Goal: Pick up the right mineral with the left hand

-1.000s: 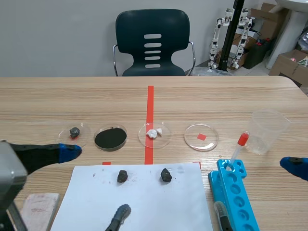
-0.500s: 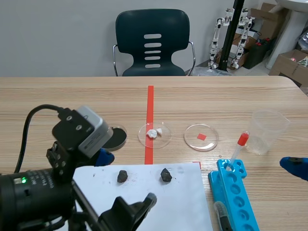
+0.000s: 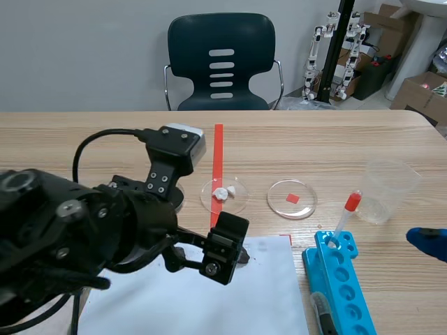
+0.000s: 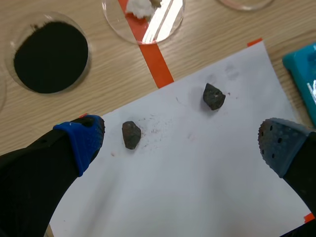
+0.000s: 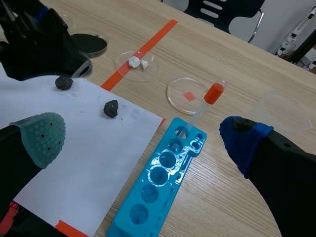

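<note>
Two dark minerals lie on a white paper sheet. The right mineral sits ahead of my left gripper, nearer its grey-padded finger. Close beside the blue-padded finger is the left mineral. The left gripper hovers open above the sheet and holds nothing. In the scene view the left arm covers the left mineral and most of the right mineral. My right gripper is open and empty at the table's right, above the rack's near end.
A blue tube rack holds a red-capped dropper. Behind the sheet stand a dish of black powder, a dish of white pieces and a dish with a red square. A clear plastic cup is at the right.
The left arm has swung in from the left edge over the paper. Its open gripper now hangs above the two minerals. The right gripper has not moved.
</note>
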